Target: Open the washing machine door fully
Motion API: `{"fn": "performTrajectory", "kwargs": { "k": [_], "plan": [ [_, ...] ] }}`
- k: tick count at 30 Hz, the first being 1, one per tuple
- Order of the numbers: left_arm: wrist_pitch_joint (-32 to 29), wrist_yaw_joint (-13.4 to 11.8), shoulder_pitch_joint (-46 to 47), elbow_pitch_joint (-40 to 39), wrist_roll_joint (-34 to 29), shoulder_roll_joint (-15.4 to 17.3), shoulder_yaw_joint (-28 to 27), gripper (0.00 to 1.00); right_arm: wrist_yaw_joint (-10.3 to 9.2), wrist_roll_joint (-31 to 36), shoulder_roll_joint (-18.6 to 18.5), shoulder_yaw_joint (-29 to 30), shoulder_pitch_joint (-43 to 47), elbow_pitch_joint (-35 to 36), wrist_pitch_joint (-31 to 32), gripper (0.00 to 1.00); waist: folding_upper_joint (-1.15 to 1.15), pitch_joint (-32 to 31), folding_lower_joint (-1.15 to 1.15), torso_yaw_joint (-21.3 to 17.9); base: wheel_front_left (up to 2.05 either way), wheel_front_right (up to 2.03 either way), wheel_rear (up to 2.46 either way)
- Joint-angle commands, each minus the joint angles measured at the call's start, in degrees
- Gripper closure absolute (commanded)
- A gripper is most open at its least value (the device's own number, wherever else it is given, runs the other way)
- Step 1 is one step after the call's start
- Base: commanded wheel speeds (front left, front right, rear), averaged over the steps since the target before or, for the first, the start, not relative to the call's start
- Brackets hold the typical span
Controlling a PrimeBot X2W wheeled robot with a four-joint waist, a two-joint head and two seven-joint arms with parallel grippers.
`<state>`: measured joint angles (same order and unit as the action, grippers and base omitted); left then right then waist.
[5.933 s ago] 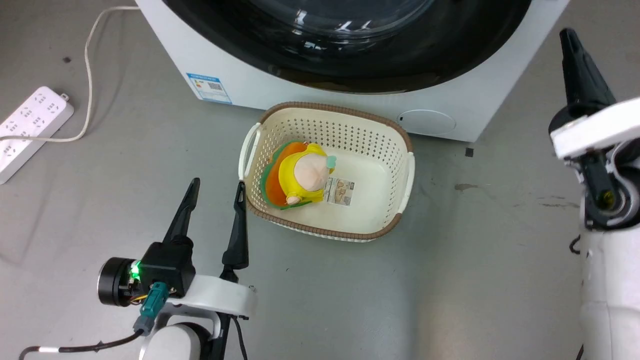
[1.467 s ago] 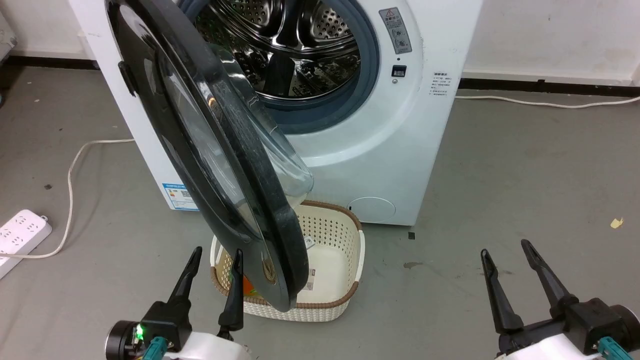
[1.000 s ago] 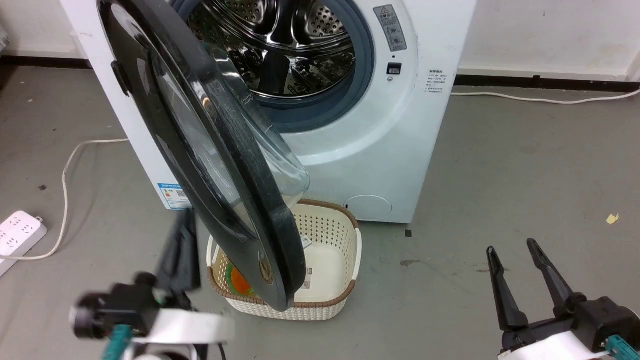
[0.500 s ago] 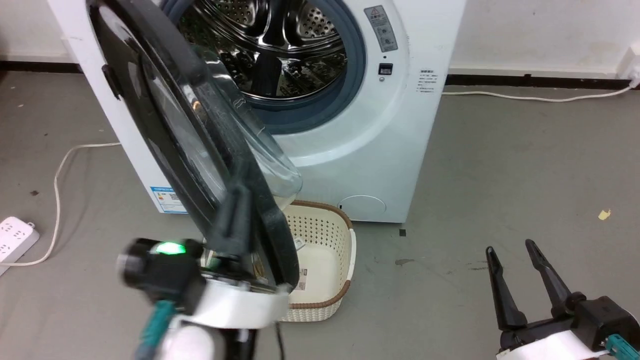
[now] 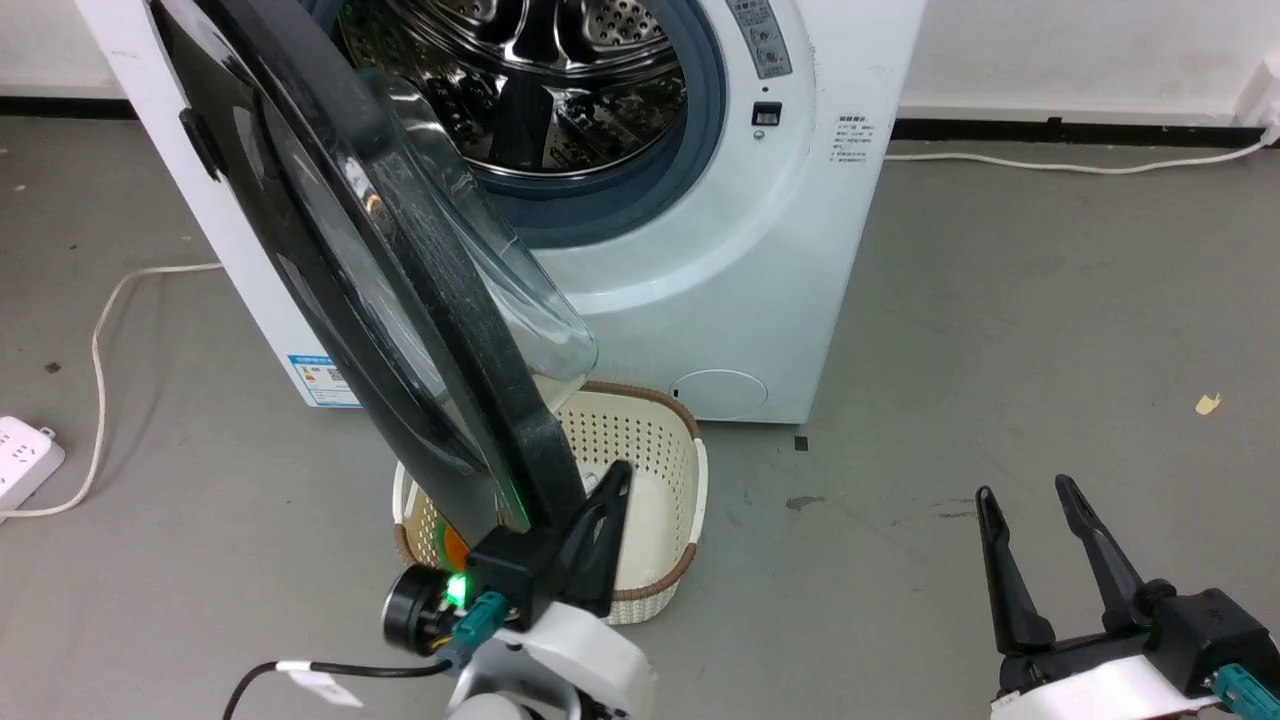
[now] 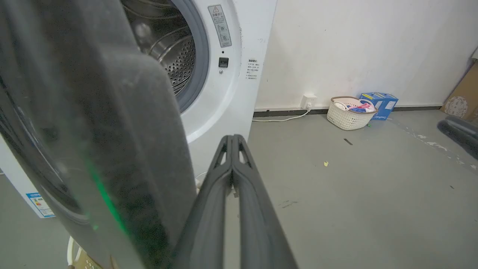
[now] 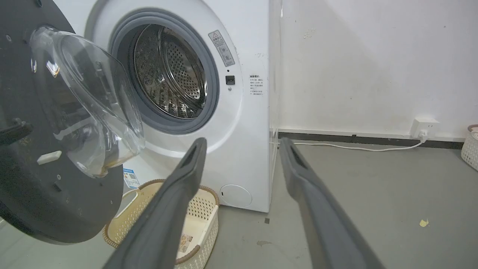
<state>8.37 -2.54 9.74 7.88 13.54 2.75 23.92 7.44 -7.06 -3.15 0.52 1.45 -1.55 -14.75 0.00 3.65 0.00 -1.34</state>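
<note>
The white washing machine (image 5: 760,280) stands ahead, its steel drum (image 5: 540,80) exposed. The washing machine door (image 5: 460,300) hangs partly open, swung out toward me on its left hinge, glass bowl (image 5: 500,260) facing the drum. My left gripper (image 5: 620,475) is shut with nothing in it, fingers pressed together just right of the door's lower black rim, on its inner side. In the left wrist view the rim (image 6: 112,130) looms beside the left gripper (image 6: 232,138). My right gripper (image 5: 1025,488) stands open over the floor at the lower right, apart from the machine; its own view shows this gripper (image 7: 242,142) facing the machine (image 7: 246,157) and door (image 7: 30,186).
A cream perforated basket (image 5: 690,450) sits on the floor under the door, with an orange toy (image 5: 455,545) inside. A power strip (image 5: 20,450) and its cable lie at the left. By the far wall stand a small white basket (image 6: 347,112) and a blue box (image 6: 379,104).
The door, shut six seconds ago, has stood ajar since. My left gripper swung from outside the door's lower rim to its inner side and its fingers closed. The head camera drifted slightly.
</note>
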Motion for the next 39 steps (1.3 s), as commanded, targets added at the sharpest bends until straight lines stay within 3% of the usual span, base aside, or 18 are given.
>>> {"fn": "performTrajectory", "kwargs": {
  "k": [1,9,10,17,24,30,39],
  "plan": [
    [0.9,-0.4,0.9,1.4,0.5,0.2,-0.5,1.00,0.05,-0.2,0.3,-0.1,-0.9,-0.3,-0.2,0.00,0.00,0.1,0.00,0.3,0.00,0.00,0.00],
    [3.2,-0.8,0.1,5.4,1.8,0.7,-2.0,1.00,0.05,-0.2,0.3,0.4,0.0,-1.0,-0.2,0.00,0.00,-1.1,0.00,4.2,0.00,0.00,0.00],
    [3.7,-0.8,-1.1,5.8,1.9,1.2,-2.0,1.00,0.05,-0.3,0.3,0.6,0.5,-1.3,-0.2,0.00,0.00,-2.3,0.00,6.9,0.00,0.00,0.00],
    [3.4,-2.0,-5.1,3.8,1.9,3.0,-2.1,1.00,0.05,-0.4,0.3,0.3,1.9,-2.3,-0.2,0.00,0.00,-5.0,0.00,14.2,0.00,0.00,0.00],
    [2.7,-4.3,-7.1,1.5,3.8,5.7,-6.2,1.00,0.05,-0.8,0.3,-1.2,2.2,-3.0,-0.2,0.00,0.00,-5.5,0.00,19.5,0.00,0.00,0.00],
    [2.2,-4.9,-5.1,1.2,5.6,9.7,-11.2,1.00,0.05,0.0,0.3,-2.2,1.4,-3.1,-0.2,0.00,0.00,-2.6,0.00,21.1,0.00,0.00,0.00],
    [1.5,-3.8,1.4,5.8,9.5,17.2,-19.3,1.00,0.05,2.7,0.3,-2.3,-1.5,-2.7,-0.2,0.00,0.00,5.1,0.00,19.7,0.00,0.00,0.00]
  ]
}}
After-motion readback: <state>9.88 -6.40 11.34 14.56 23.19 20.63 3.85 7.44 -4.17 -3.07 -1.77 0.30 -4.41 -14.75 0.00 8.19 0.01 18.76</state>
